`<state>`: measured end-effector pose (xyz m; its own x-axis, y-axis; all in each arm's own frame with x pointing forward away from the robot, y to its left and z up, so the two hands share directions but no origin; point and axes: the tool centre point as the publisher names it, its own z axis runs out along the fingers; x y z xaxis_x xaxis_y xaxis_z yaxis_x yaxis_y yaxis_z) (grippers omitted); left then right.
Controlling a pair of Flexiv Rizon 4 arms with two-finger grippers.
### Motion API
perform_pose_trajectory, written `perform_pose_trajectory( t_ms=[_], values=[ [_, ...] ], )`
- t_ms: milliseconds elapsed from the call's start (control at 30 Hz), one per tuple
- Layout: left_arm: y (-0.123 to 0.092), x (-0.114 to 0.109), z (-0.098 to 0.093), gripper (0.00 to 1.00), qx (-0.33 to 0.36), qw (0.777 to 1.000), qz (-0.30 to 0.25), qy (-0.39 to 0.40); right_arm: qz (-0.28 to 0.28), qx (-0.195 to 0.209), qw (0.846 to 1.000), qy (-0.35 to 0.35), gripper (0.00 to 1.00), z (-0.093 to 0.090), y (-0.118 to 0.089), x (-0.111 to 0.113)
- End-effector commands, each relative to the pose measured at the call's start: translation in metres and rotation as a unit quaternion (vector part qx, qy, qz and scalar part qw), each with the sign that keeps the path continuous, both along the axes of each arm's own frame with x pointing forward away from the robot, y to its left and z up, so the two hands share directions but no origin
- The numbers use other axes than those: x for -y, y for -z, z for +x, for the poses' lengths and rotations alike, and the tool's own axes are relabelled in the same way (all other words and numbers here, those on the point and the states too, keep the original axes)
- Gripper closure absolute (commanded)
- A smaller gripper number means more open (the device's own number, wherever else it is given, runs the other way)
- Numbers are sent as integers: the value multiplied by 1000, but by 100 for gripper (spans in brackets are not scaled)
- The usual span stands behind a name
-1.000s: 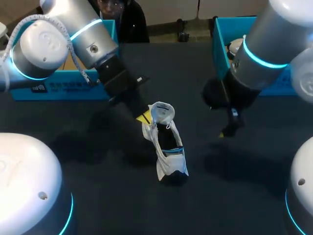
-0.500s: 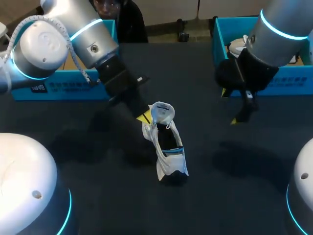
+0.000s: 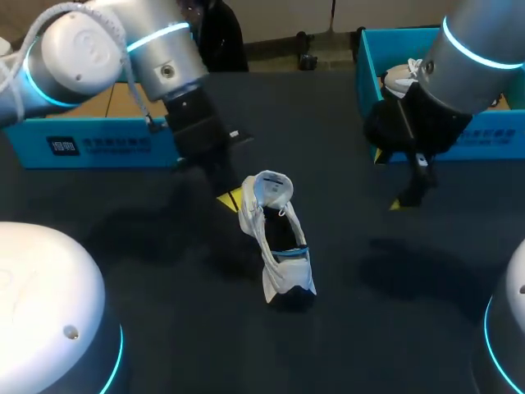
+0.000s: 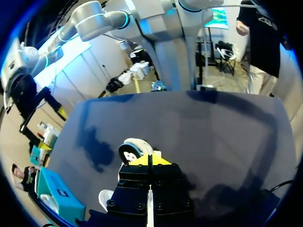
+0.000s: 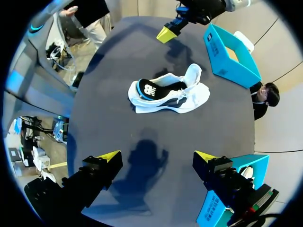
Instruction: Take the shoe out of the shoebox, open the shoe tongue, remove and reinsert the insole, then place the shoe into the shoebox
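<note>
The left gripper (image 4: 148, 160) has its yellow tips pressed together on nothing, hanging just beside the tongue of the shoe (image 3: 277, 238) without touching it. The right gripper (image 5: 157, 158) is spread wide and empty, well apart from the shoe and near the right shoebox (image 3: 366, 74), which holds a second shoe (image 3: 398, 79). The shoe stands upright on the table (image 3: 164, 279), between that box and the left shoebox (image 3: 98, 146), with its tongue and laces loose and the dark insole (image 5: 151, 88) showing in the opening. I cannot tell whether the insole is fully seated. As I judge it, the shoe is out of its box and the tongue is open, so at least the return to the box is left. Compared with a second ago, the left gripper has drawn back slightly from the tongue, the right arm has lifted away toward its box, and the shoe has stayed put.
</note>
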<state>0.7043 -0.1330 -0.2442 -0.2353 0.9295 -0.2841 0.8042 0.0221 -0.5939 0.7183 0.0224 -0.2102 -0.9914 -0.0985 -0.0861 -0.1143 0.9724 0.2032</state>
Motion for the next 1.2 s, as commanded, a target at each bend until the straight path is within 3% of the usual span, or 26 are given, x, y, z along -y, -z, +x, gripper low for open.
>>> perform_pose_trajectory(
  t_ms=[33, 533, 667, 1200],
  values=[
    [5, 11, 4, 100, 1, 998, 43, 38, -1, 1, 1000, 1, 0, -1, 1, 0],
    [36, 53, 1, 100, 36, 995, 63, 65, -1, 1, 1000, 1, 0, -1, 1, 0],
    [56, 64, -1, 100, 39, 994, 79, 69, -1, 1, 1000, 1, 0, -1, 1, 0],
    [102, 82, 8, 100, 74, 992, 85, 58, -1, 1, 1000, 1, 0, -1, 1, 0]
  ],
)
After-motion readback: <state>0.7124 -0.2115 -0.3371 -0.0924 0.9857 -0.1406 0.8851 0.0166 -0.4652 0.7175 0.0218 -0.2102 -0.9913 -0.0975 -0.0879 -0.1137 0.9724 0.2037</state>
